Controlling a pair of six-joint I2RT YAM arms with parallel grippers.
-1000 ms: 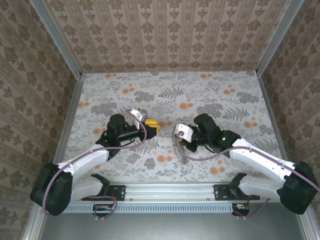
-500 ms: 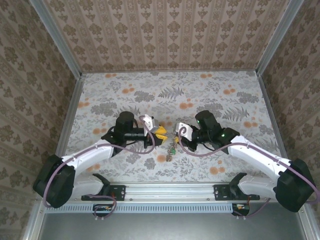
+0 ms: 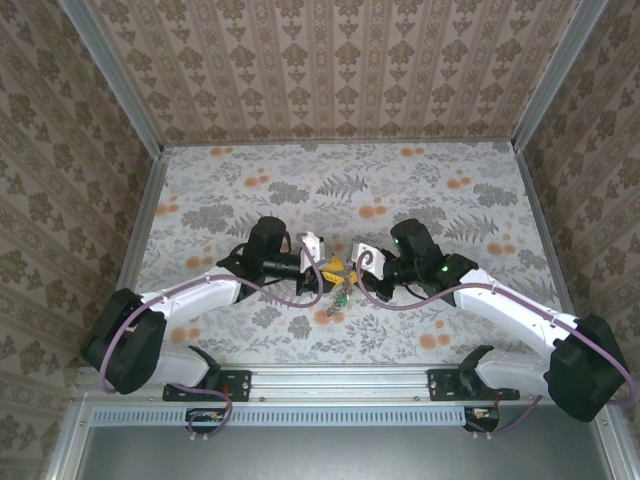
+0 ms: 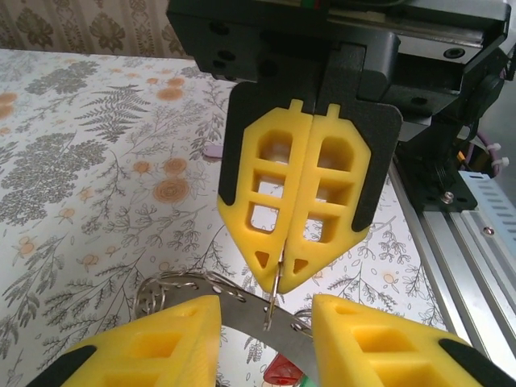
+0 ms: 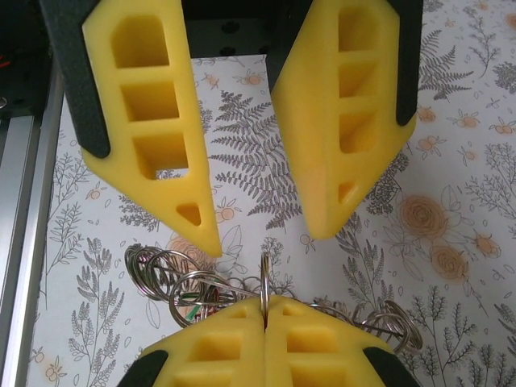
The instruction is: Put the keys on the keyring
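At the middle of the table my two grippers meet tip to tip. My right gripper (image 3: 353,268) (image 5: 264,308) is shut on a thin wire loop of the keyring (image 5: 264,278), seen edge-on. My left gripper (image 3: 328,268) (image 4: 266,326) is open. Just beyond its fingertips runs the keyring's flat grey band (image 4: 242,310), which carries small wire loops along its edge. In the left wrist view the right gripper (image 4: 282,278) points down at that band. The keys (image 3: 340,297) hang below the ring: a red head (image 4: 283,374), and green and red bits (image 5: 200,303) among the loops.
The floral table (image 3: 400,180) stretches behind and to both sides of the grippers. Patterned walls close it in on three sides. An aluminium rail (image 3: 330,380) (image 4: 459,242) runs along the near edge by the arm bases.
My left gripper has moved right to meet the right one, and its fingertips are now close to the keyring. The right gripper has barely moved, and the hanging keys have shifted slightly left.
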